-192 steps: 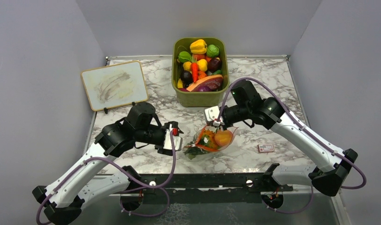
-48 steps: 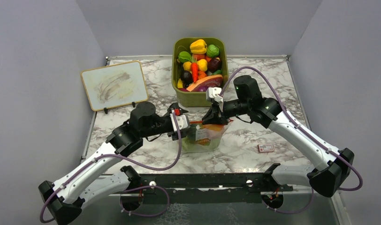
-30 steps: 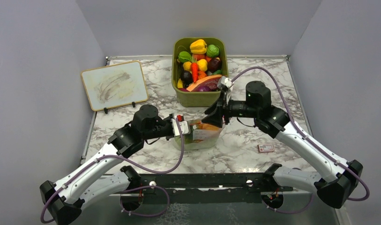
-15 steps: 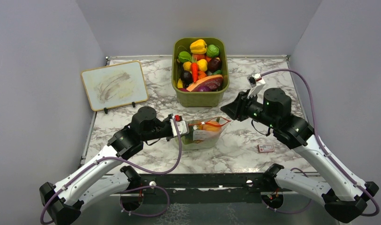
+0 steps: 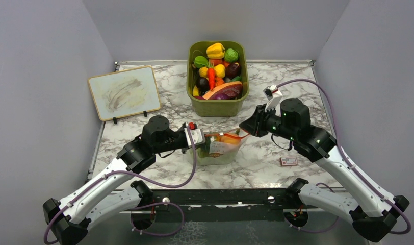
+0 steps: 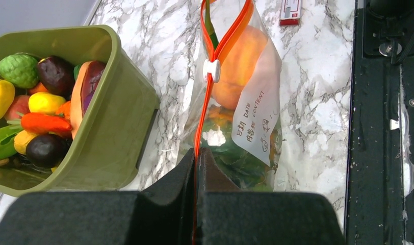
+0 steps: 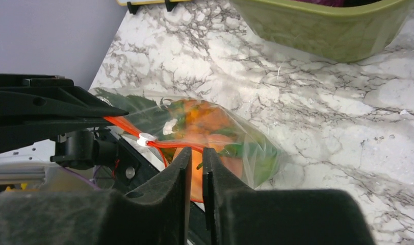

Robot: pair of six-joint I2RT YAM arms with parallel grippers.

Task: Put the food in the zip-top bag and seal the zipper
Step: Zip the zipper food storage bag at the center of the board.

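You are in the sealing step. The zip-top bag (image 5: 221,149) is held upright over the marble just in front of the olive-green bin (image 5: 217,107), and the food sits inside it. The left wrist view shows a round orange-peach fruit (image 6: 240,61) and green leafy pieces through the clear film, beside the white label (image 6: 253,122). No loose piece shows on the marble around the bag, so loading looks done.

Your left gripper (image 6: 196,153) is clamped tight on the zipper (image 6: 203,112) at the bag end in front of the bin's left corner. From that pinch the orange-red strip runs as 1 closed line up to the white slider (image 6: 211,70). Past the slider it splits into 2 lips, so that stretch is open.

Your right gripper (image 7: 202,150) is at the other end of the mouth, in front of the bin's right corner. Its jaws are narrow and the strip runs into the slit between them. I cannot tell whether they are pinching it yet.

Next, in my judgement, you need the slider carried along the open stretch to the end below the bin's right corner. Use the left pinch as the anchor and pull straight along the strip. A sideways tug could drag the light bag or tip the fruit toward the open lips.
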